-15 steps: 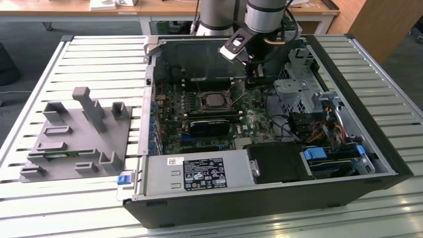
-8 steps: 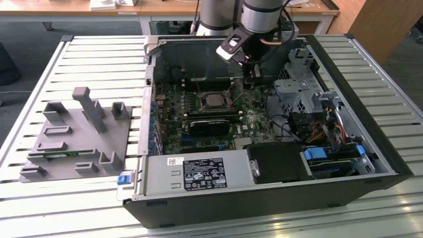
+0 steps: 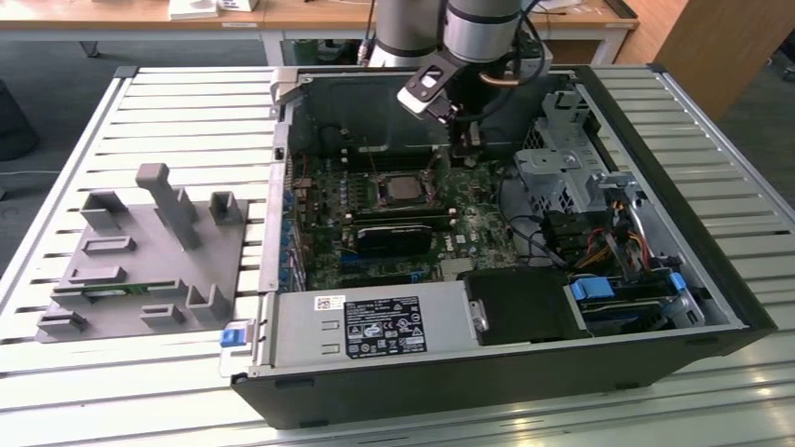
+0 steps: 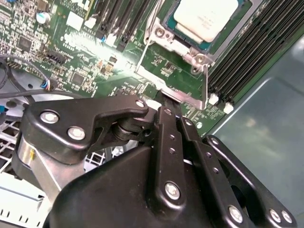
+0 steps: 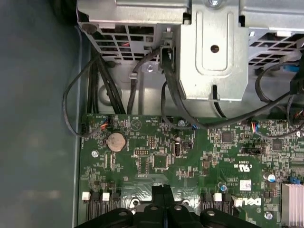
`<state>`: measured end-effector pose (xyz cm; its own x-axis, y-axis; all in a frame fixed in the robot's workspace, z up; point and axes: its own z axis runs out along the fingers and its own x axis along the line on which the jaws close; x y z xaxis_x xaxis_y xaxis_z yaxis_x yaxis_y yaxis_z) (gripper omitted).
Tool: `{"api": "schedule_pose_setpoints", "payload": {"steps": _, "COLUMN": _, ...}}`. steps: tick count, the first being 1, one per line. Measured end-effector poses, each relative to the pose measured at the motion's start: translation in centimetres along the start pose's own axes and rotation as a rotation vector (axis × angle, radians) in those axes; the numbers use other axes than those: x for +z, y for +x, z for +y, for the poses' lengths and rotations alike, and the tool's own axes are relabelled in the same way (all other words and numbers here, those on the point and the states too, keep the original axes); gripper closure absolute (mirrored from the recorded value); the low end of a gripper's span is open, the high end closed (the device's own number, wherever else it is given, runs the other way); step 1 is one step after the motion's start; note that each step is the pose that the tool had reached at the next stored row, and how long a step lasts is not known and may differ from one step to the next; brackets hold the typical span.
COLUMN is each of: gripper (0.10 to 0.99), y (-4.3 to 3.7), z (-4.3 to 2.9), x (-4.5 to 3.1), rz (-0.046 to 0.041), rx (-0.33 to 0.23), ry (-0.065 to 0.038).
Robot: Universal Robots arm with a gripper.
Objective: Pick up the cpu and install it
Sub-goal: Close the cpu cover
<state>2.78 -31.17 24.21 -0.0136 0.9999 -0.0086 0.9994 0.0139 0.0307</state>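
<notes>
The slatted tabletop (image 3: 186, 121) carries an open computer case (image 3: 522, 377), and the arm reaches down into it over the green motherboard (image 5: 199, 156). The gripper (image 4: 166, 105) hangs low over the board with its fingers pressed together. Nothing can be seen between them, though something thin caught at the very tips would be hard to spot from here. Its tip sits at the near edge of the metal socket frame (image 4: 198, 60), touching it or just beside it. The cpu (image 4: 206, 15) is not in the gripper: it lies flat in the socket, silver top up, inside that frame. The work in hand looks like securing the chip rather than carrying it. To do that well, any push belongs on the frame alone, square and gentle, clear of the cpu's top and the small parts around the socket. The gripper's own body hides the exact contact, the cpu is cut off at the edge of the second wrist view, but a thin raised socket lever can be made out.
</notes>
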Motion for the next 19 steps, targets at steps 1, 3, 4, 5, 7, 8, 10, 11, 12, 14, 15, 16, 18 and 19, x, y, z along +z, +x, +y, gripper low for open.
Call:
{"api": "schedule_pose_setpoints", "payload": {"steps": 1, "gripper": 0.980, "y": 0.00, "z": -0.11, "x": 0.01, "rz": 0.0001, "rx": 0.000, "ry": 0.000}}
{"api": "schedule_pose_setpoints", "payload": {"steps": 3, "gripper": 0.980, "y": 0.01, "z": -0.31, "x": 0.02, "rz": 0.0000, "rx": 0.000, "ry": 0.000}}
{"api": "schedule_pose_setpoints", "payload": {"steps": 4, "gripper": 0.980, "y": 0.01, "z": -0.40, "x": 0.02, "rz": 0.0001, "rx": 0.000, "ry": 0.000}}
{"api": "schedule_pose_setpoints", "payload": {"steps": 5, "gripper": 0.980, "y": 0.01, "z": -0.50, "x": 0.03, "rz": 0.0001, "rx": 0.000, "ry": 0.000}}
{"api": "schedule_pose_setpoints", "payload": {"steps": 7, "gripper": 0.980, "y": 0.01, "z": -0.70, "x": 0.04, "rz": 0.0001, "rx": 0.000, "ry": 0.000}}
{"api": "schedule_pose_setpoints", "payload": {"steps": 8, "gripper": 0.980, "y": 0.02, "z": -0.80, "x": 0.05, "rz": 0.0001, "rx": 0.000, "ry": 0.000}}
{"api": "schedule_pose_setpoints", "payload": {"steps": 10, "gripper": 0.980, "y": 0.02, "z": -0.99, "x": 0.06, "rz": 0.0000, "rx": 0.000, "ry": 0.000}}
{"api": "schedule_pose_setpoints", "payload": {"steps": 11, "gripper": 0.980, "y": 0.02, "z": -1.07, "x": 0.07, "rz": 0.0000, "rx": 0.000, "ry": 0.000}}
{"api": "schedule_pose_setpoints", "payload": {"steps": 12, "gripper": 0.980, "y": 0.02, "z": -1.16, "x": 0.08, "rz": -0.0001, "rx": 0.000, "ry": 0.000}}
{"api": "schedule_pose_setpoints", "payload": {"steps": 14, "gripper": 0.980, "y": 0.02, "z": -1.31, "x": 0.10, "rz": 0.0000, "rx": 0.000, "ry": 0.000}}
{"api": "schedule_pose_setpoints", "payload": {"steps": 15, "gripper": 0.980, "y": 0.02, "z": -1.38, "x": 0.11, "rz": 0.0000, "rx": 0.000, "ry": 0.000}}
{"api": "schedule_pose_setpoints", "payload": {"steps": 16, "gripper": 0.980, "y": 0.02, "z": -1.45, "x": 0.12, "rz": -0.0001, "rx": 0.000, "ry": 0.000}}
{"api": "schedule_pose_setpoints", "payload": {"steps": 18, "gripper": 0.980, "y": 0.03, "z": -1.59, "x": 0.14, "rz": 0.0000, "rx": 0.000, "ry": 0.000}}
{"api": "schedule_pose_setpoints", "payload": {"steps": 19, "gripper": 0.980, "y": 0.03, "z": -1.67, "x": 0.14, "rz": 0.0000, "rx": 0.000, "ry": 0.000}}
